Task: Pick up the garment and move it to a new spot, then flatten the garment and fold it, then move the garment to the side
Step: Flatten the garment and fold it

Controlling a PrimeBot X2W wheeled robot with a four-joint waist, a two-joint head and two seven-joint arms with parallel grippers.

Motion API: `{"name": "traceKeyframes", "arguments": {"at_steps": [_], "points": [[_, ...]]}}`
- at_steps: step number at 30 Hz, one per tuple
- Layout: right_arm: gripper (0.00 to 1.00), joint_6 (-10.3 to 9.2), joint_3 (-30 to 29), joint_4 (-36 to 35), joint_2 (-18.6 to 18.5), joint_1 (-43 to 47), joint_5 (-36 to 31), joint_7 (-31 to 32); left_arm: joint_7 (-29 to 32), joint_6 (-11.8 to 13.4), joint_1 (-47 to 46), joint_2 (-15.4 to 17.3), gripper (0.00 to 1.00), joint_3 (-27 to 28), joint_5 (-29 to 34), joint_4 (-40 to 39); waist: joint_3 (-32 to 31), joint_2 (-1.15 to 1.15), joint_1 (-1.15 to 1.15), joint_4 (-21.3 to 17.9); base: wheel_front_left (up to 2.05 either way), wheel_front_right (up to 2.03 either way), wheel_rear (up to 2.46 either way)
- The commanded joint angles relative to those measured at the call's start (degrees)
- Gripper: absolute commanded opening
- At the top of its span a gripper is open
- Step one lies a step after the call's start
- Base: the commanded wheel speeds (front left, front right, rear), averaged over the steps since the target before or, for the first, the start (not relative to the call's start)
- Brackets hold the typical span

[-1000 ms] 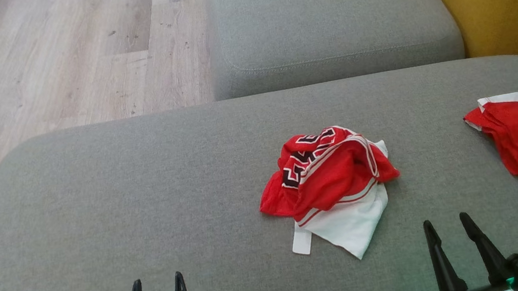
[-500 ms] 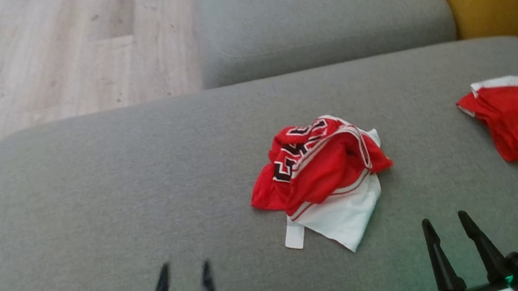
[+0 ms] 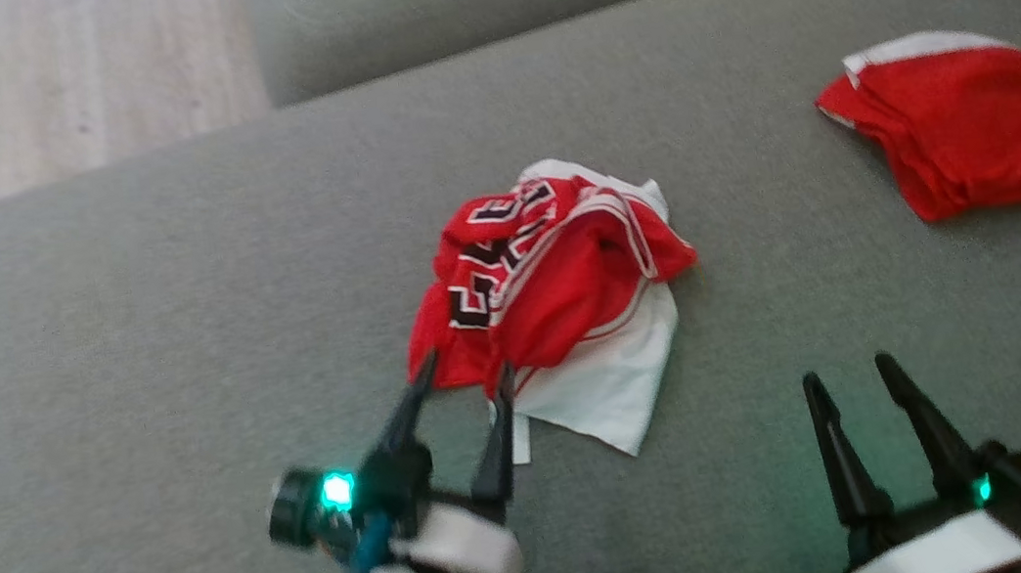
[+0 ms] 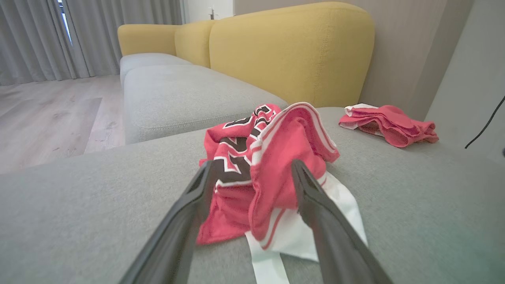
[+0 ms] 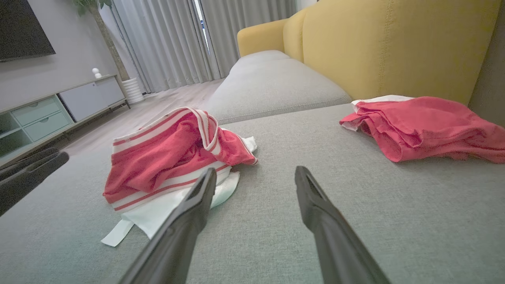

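Soft even daylight, blurred head view, wide-angle stretch in wrist views.

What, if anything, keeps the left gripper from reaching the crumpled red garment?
Nothing visible, so probably yes, it can reach. The left gripper is open, its fingertips at the near edge of the crumpled garment, with bare sofa cushion beside it.

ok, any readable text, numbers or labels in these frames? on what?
Crumpled red jersey: black block lettering with white outline, folded into the creases; no whole word or number reads, so nothing to quote.
White tab at the jersey's edge: no print that can be made out.
Folded red garment: no text showing.
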Motion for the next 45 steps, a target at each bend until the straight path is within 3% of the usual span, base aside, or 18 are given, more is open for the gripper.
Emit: {"name": "traceKeyframes", "arguments": {"at_steps": [1, 10, 12, 19, 22, 28, 34, 39, 42, 45], "points": [[1.0, -0.05, 1.24, -2.03, -1.17, -3.37, 0.59, -0.62, -0.54, 0.43, -4.87, -0.27, 1.0, 0.76, -1.22, 0.64, 2.96, 0.0, -0.03, -3.21, 0.0, 0.0, 0.0], [1.0, -0.05, 1.93, -1.35, -0.76, -5.68, 1.67, -0.62, -0.55, 0.99, -11.76, -0.28, 0.97, -0.77, -3.06, 9.31, 4.44, 0.0, -0.03, -7.21, 0.0, 0.0, 0.0], [1.0, -0.05, 1.92, -1.33, -0.68, -5.75, 1.7, -0.62, -0.55, 1.38, -12.14, -0.28, 0.0, -0.43, -2.93, 9.45, 4.33, 0.0, -0.03, -7.82, 0.0, 0.0, 0.0], [1.0, -0.05, 2.23, -0.75, -0.53, -5.42, 1.42, -0.62, -0.55, -2.63, -12.3, -0.28, 0.0, -2.17, -5.58, 6.79, 2.08, 0.0, -0.03, -10.28, 0.0, 0.0, 0.0], [1.0, -0.05, 2.76, -0.54, -0.47, -5.46, 1.36, -0.62, -0.1, -6.27, -13.92, -0.28, 0.0, -4.81, -11.02, 5.31, 0.99, 0.0, -0.03, -11.51, 0.0, 0.0, 0.0], [1.0, -0.05, 3.16, -0.53, -0.34, -5.2, 1.24, -0.62, 4.85, -9.63, -23.17, -0.28, 0.0, -8.35, -18.54, 2.36, -0.5, 0.0, -0.03, -13.36, 0.0, 0.0, 0.0], [1.0, -0.05, 4.0, -0.84, -0.13, -4.79, 1.12, -0.62, 8.86, -10.35, -39.91, -0.28, 0.0, -4.22, -25.58, -0.15, -1.34, 0.0, -0.03, -15.16, 0.0, 0.0, 0.0], [1.0, -0.05, 3.79, -0.93, -0.04, -3.99, 1.07, -0.62, 9.09, -9.9, -53.86, 0.36, 0.0, -0.34, -24.89, 0.55, -2.38, 0.0, -0.03, -15.32, 0.0, 0.0, 0.0], [1.0, -0.05, 3.48, -1.17, 0.01, -3.61, 1.0, -0.62, 8.44, -9.17, -57.46, 1.4, 0.0, 1.36, -24.47, 2.29, -2.61, 0.0, -0.03, -14.75, 0.0, 0.0, 0.0], [1.0, -0.05, 3.22, -1.56, 0.04, -3.35, 1.16, -0.62, 7.84, -8.45, -55.23, 2.88, 0.0, 2.3, -25.03, 3.51, -2.35, 0.0, -0.03, -13.57, 0.0, 0.0, 0.0]]}}
